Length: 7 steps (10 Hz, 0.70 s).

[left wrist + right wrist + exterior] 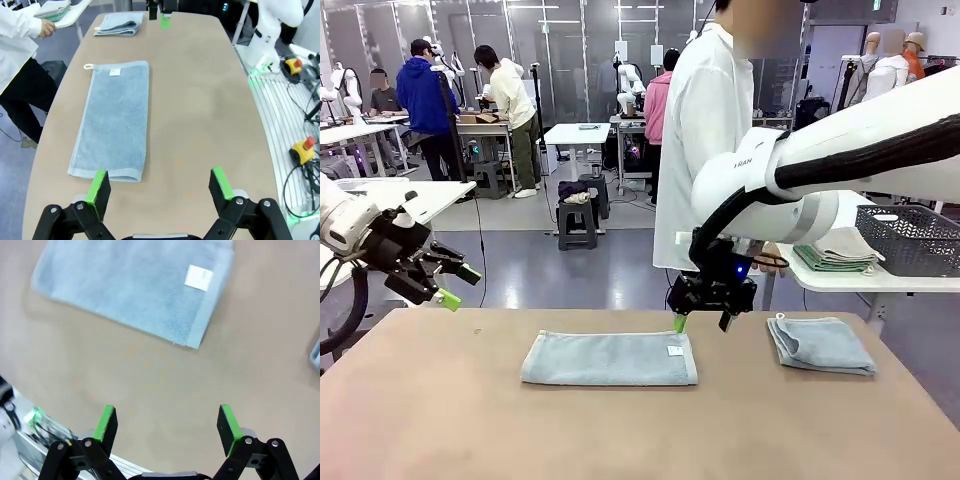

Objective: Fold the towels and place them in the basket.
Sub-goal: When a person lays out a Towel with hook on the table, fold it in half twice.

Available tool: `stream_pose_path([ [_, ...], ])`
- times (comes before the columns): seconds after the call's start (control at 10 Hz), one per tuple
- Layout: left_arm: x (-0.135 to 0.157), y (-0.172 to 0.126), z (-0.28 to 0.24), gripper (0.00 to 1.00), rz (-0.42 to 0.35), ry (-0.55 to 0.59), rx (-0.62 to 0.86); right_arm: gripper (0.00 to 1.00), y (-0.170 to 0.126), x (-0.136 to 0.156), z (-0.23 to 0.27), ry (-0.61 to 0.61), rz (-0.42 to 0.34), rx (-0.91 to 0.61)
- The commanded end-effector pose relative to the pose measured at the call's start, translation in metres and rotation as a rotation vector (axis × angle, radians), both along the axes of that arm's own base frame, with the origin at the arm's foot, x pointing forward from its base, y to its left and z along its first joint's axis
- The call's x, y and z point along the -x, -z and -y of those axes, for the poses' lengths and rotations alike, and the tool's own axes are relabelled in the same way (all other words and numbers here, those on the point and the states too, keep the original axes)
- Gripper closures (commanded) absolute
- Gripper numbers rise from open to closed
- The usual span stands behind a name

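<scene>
**Grippers.** Both are released with nothing between the pads. The left gripper (460, 287) hangs off the table's left far corner, well apart from any cloth. The right gripper (702, 322) hovers well above the table, to the near side of the long towel's right end, close to its white label (674, 350).

**Task items.** The long towel lies flat, folded lengthwise, mid-table and toward the far edge. A second towel (823, 345), already folded small, lies to its right, near the table's right side. The basket (910, 240) stands on a separate white side table (860, 283) at far right, beside a stack of cloths (840, 250). The person's hand is at that stack.

**Hazards, in my judgement.**
- A pinch at the long towel's end may take the top layer alone, so the lengthwise fold would fall open on the lift.
- Coming down too steeply would drive the pads into the table (470, 420) rather than under the hem.
- The folded towel sits close to the right edge, and a sweep of the right arm could push it off.
- Reaching the basket means crossing the gap between the tables, close to the person.

**Clearance.** The near half of the table is bare, with ample room to fold toward me. The far edge runs just beyond the long towel, which leaves little margin there.
</scene>
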State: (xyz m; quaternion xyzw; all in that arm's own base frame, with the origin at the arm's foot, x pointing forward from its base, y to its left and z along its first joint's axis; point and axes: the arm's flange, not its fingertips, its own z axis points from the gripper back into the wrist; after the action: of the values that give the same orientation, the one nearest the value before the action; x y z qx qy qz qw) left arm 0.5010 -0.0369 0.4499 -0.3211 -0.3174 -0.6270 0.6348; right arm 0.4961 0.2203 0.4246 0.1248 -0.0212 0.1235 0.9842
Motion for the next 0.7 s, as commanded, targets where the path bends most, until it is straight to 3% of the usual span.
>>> stream_pose_path([
  [0.0,-0.005,0.002,0.004,0.0,-0.005,-0.016,0.03,0.0,0.006,-0.008,-0.013,0.164,0.02,-0.012],
  [0.1,-0.006,0.003,0.005,0.0,-0.012,-0.021,0.032,0.0,0.011,-0.011,-0.014,0.211,0.058,-0.012],
  [0.2,-0.007,0.003,0.005,0.0,-0.028,-0.035,0.033,0.0,0.015,-0.015,-0.016,0.236,0.044,-0.021],
  [0.6,-0.002,0.004,0.002,0.0,-0.013,-0.007,0.011,0.0,0.011,-0.013,-0.005,0.187,0.022,-0.026],
])
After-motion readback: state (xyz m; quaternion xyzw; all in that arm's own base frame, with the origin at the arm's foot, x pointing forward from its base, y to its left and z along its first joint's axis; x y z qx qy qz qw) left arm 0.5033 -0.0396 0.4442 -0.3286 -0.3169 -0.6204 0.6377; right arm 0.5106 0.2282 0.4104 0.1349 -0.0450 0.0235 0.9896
